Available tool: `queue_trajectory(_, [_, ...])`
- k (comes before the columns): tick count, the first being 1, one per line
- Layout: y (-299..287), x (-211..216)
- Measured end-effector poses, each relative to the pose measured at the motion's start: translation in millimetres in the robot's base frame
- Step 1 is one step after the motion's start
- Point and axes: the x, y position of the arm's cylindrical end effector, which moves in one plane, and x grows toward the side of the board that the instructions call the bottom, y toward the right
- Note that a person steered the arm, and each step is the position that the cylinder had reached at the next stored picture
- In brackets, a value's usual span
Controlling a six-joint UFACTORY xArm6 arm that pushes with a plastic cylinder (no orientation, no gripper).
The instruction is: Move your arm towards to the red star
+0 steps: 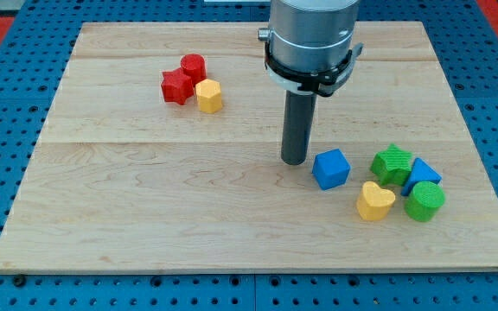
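Observation:
The red star (176,87) lies in the upper left part of the wooden board (145,199). A red cylinder (194,66) touches it at its upper right and a yellow hexagonal block (209,96) touches it on the right. My tip (295,161) stands near the board's middle, well to the right of and below the red star. It is just left of a blue cube (331,168).
At the view's right sit a green star (392,163), a blue triangular block (421,175), a green cylinder (424,201) and a yellow heart (374,201), bunched together. Blue pegboard surrounds the board.

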Motion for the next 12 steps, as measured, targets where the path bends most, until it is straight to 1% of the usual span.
queue_trajectory(1, [27, 19])
queue_trajectory(2, [38, 38])
queue_trajectory(3, [24, 37])
queue_trajectory(4, [-31, 17])
queue_trajectory(6, [-152, -43])
queue_trajectory(7, [-205, -64])
queue_trajectory(8, [-247, -74])
queue_trajectory(9, [-267, -103])
queue_trajectory(10, [-267, -143])
queue_trajectory(11, [-259, -157])
queue_trajectory(12, [-236, -142])
